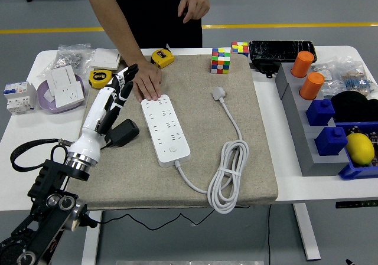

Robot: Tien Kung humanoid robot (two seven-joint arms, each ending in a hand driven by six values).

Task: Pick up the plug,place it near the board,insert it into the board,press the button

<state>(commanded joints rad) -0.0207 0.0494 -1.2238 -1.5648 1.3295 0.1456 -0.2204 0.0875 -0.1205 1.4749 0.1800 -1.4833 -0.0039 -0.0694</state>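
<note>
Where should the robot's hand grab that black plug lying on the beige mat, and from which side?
Probably around the two long sides of the black plug, coming down from above. It lies flat on the beige mat, so nothing can slip under it. The white power strip sits close on its right, leaving little room there. The left hand hovers beyond it, fingers relaxed and empty, near a person's hand resting on the mat.

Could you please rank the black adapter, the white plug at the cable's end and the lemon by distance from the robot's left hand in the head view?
From the left hand, nearest first:
1. Black adapter, just below the hand, left of the power strip.
2. White plug, right of the strip on the mat.
3. Lemon, far right, in the blue bin.
</note>
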